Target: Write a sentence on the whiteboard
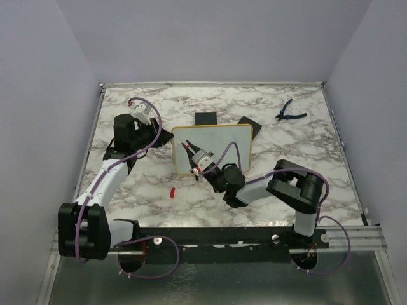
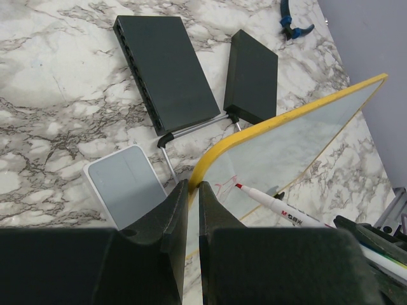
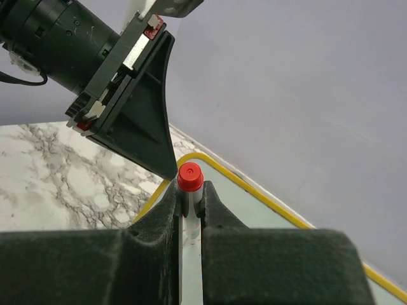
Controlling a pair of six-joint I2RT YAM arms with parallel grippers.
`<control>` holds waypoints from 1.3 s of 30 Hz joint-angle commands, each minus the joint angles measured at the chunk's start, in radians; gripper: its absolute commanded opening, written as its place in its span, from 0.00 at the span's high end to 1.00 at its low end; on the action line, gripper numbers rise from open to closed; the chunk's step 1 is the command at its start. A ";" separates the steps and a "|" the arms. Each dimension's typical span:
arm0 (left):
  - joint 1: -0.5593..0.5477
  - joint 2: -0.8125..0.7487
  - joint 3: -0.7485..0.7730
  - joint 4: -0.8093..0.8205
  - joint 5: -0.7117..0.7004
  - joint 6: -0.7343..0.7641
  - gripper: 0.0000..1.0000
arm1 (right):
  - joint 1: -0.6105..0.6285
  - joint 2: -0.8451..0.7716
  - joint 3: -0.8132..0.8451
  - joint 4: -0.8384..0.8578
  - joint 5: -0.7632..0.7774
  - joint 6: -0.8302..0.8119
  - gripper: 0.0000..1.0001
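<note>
From above, the whiteboard (image 1: 213, 149) is standing propped mid-worktop (image 1: 127, 184). The left claw (image 1: 166, 135) is clenching its edge, likely steadying it, while the right claw (image 1: 194, 154) is grasping a marker (image 1: 188, 147) at its face.

Left wrist: the sentence (image 2: 224, 185) is showing only as a faint red squiggle, unreadable.

Right wrist: the marker's tip is hiding behind its own barrel.

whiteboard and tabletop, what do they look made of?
Whiteboard: smooth, glossy white panel picking up reflections; coated board or glass, unclear. Yellow frame: looks like moulded plastic. Table: marble-veined, flat; stone or printed laminate, can't tell.
</note>
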 commanded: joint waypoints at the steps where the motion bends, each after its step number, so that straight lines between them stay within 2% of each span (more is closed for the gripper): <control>1: -0.003 -0.025 0.016 0.009 0.013 0.004 0.89 | -0.007 0.017 0.004 0.216 0.044 -0.018 0.99; 23: -0.003 -0.024 0.016 0.010 0.013 0.005 0.89 | -0.007 -0.016 -0.041 0.216 0.067 -0.019 0.99; 39: -0.003 -0.025 0.016 0.009 0.012 0.005 0.89 | -0.001 -0.131 -0.104 0.216 -0.021 0.050 0.99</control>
